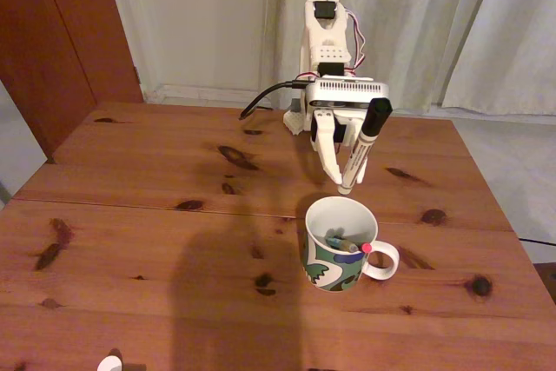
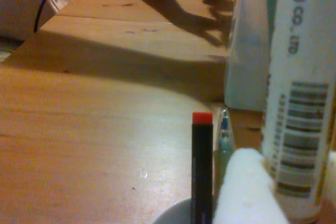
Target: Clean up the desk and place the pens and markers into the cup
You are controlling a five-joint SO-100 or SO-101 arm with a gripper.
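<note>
Three writing items, one cup, one arm, listed left to right across the fixed view.

Tabletop (image 1: 130, 215): reddish-brown knotty pine planks with dark knots, filling the lower two thirds of the frame. A broad shadow lies across its lower middle.

Door (image 1: 61, 32): dark red-brown panel, upper left of the frame.

Cable (image 1: 265, 97): black, running from the arm down to the far edge of the tabletop, left of the arm's base.

Arm (image 1: 330, 49): white, upper centre of the frame, before pale curtains (image 1: 417, 15).

Fingers (image 1: 334, 149): white, pointing nearly level, closed on the white marker just above the cup.

Cup (image 1: 328, 262): white mug, green, blue and black pattern round its lower half, handle to the right; stands at lower centre right of the frame, directly under the marker.

Teal-green pen (image 1: 340, 241): inside the cup, lying against its wall. In the wrist view its tip shows at lower centre right, beside the black pen.

Black pen (image 1: 358, 248): inside the cup, red end resting at the rim near the handle. In the wrist view it stands upright at lower centre, red end uppermost.

White marker (image 1: 360, 154): black cap at top, held tilted, lower tip hanging above the cup's far rim, not touching it. In the wrist view its barcoded barrel runs down the right edge of the frame.
</note>
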